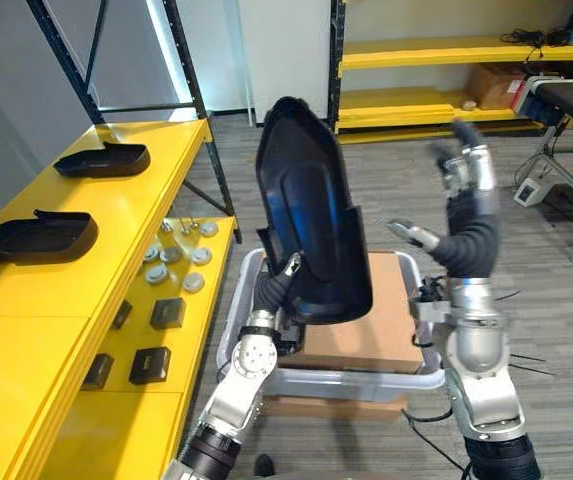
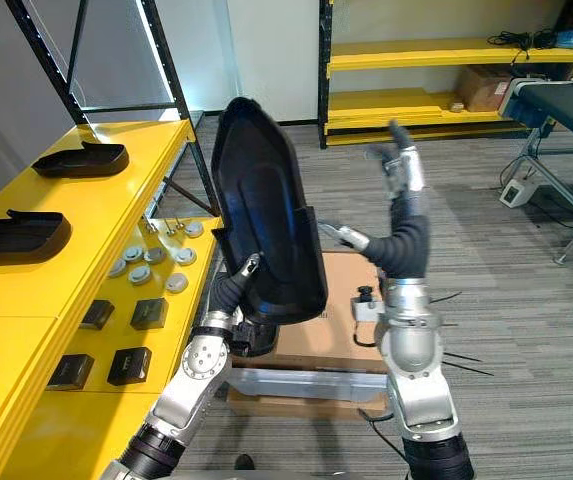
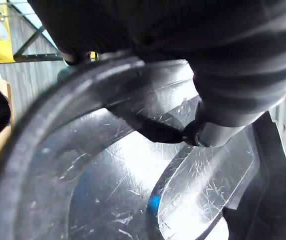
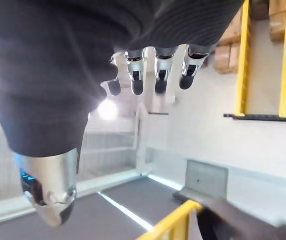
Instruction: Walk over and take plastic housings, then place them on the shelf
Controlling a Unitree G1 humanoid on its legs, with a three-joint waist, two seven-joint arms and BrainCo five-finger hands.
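Note:
My left hand is shut on the lower edge of a large glossy black plastic housing, which it holds upright at chest height over a cardboard box. The left wrist view has the housing's scratched inner face close up. On the yellow shelf to my left, two more black housings lie on the top board, one far and one near. Beside the held housing my right hand is raised and open, its fingers relaxed and holding nothing.
Below the housing a cardboard box rests in a pale plastic crate. The shelf's lower board carries small black boxes and round silver discs. Black shelf posts stand close. Yellow racking and a black-topped table stand behind.

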